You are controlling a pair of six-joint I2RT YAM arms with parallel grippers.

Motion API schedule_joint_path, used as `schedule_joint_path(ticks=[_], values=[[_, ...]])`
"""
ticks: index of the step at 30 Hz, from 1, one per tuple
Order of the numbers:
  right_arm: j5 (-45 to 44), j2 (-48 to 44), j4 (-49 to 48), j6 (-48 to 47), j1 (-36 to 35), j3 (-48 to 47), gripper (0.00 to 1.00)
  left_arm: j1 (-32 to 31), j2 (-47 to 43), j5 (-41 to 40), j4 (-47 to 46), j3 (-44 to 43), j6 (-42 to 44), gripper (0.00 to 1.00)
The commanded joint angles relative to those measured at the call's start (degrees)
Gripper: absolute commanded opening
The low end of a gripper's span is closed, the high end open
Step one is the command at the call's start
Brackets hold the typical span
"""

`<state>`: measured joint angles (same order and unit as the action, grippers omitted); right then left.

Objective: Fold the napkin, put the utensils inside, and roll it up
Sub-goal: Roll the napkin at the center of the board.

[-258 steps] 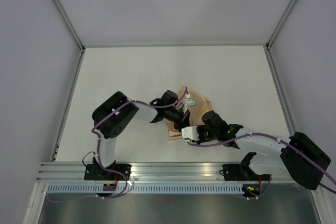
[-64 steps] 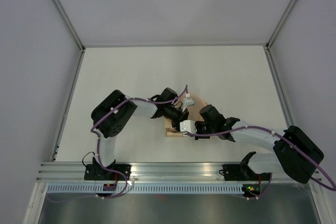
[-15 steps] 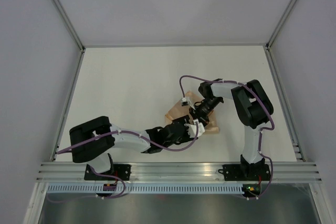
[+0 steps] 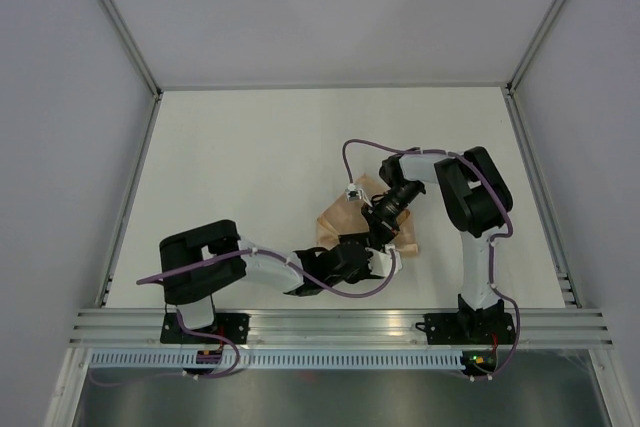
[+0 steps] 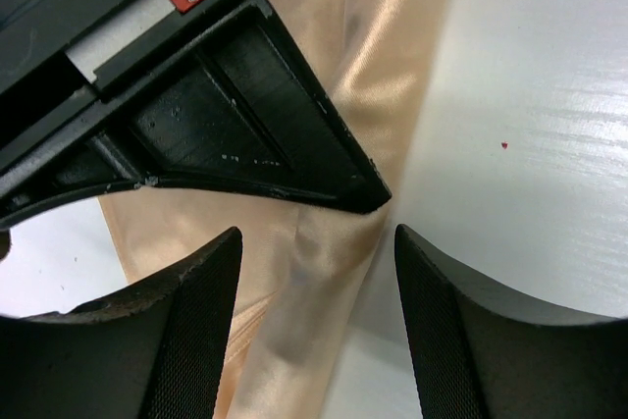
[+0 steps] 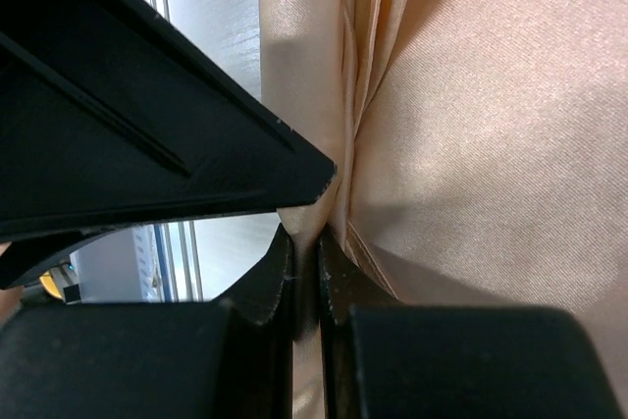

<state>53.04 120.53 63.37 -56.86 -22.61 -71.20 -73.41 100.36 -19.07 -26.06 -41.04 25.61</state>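
The peach napkin [image 4: 335, 217] lies bunched in folds at mid-table. My right gripper [image 4: 376, 227] reaches it from the far side and is shut on a raised fold of it; in the right wrist view the fingers [image 6: 280, 277] pinch the napkin [image 6: 491, 144] at the gripper [image 6: 306, 254]. From the near side my left gripper [image 4: 372, 247] comes in low. It stands open [image 5: 316, 239] around a ridge of napkin [image 5: 392, 26] without touching it, just below the right gripper's black fingers. The utensils are hidden.
White table [image 5: 530, 144] surrounds the cloth. Grey walls with metal rails [image 4: 125, 197] bound it on the left, back and right. An aluminium rail [image 4: 330, 322] with both arm bases runs along the near edge.
Since two seconds ago both arms have swung round: the right now reaches from the far side, the left from low and near. In the last half second the left elbow moved right.
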Motion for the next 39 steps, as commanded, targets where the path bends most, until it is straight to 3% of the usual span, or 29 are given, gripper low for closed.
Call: schedule_joint_path(ticks=[1, 6, 14, 16, 19, 22, 30, 39], values=[[-7.51, 3.39, -3.52, -3.96, 0.37, -0.17, 0.01, -0.33, 1.95, 0.7, 0.4, -2.03, 3.4, 0.68], [-6.81, 4.62, -2.12, -3.7, 0.9, -1.74, 0.01, -0.33, 3.62, 1.4, 1.19, -3.08, 3.14, 0.63], [-5.49, 6.47, 0.26, -3.61, 1.43, -4.03, 0.02, -0.25, 5.64, 3.16, 4.79, -4.14, 1.47, 0.24], [-5.31, 5.95, 0.26, -3.0, 1.43, -4.12, 0.11, -0.16, 5.55, 4.38, 6.11, -4.4, 0.68, 0.16], [-4.87, 4.02, -0.71, -1.85, 1.69, -4.04, 0.37, 0.45, 5.29, 7.1, 8.31, -4.84, -0.9, 0.08], [-3.82, 0.86, -0.97, -1.06, 2.31, -4.21, 0.51, 1.94, 4.67, 10.88, 11.29, -5.54, -2.84, 0.03], [0.4, -10.82, -7.38, 9.99, 7.31, -4.74, 0.63, 6.52, 3.88, 21.52, 16.3, -7.48, -8.19, 0.02], [4.09, -24.54, -21.44, 18.72, 18.56, 1.41, 0.65, 15.13, 5.02, 39.09, 22.8, -11.43, -15.31, 0.02]])
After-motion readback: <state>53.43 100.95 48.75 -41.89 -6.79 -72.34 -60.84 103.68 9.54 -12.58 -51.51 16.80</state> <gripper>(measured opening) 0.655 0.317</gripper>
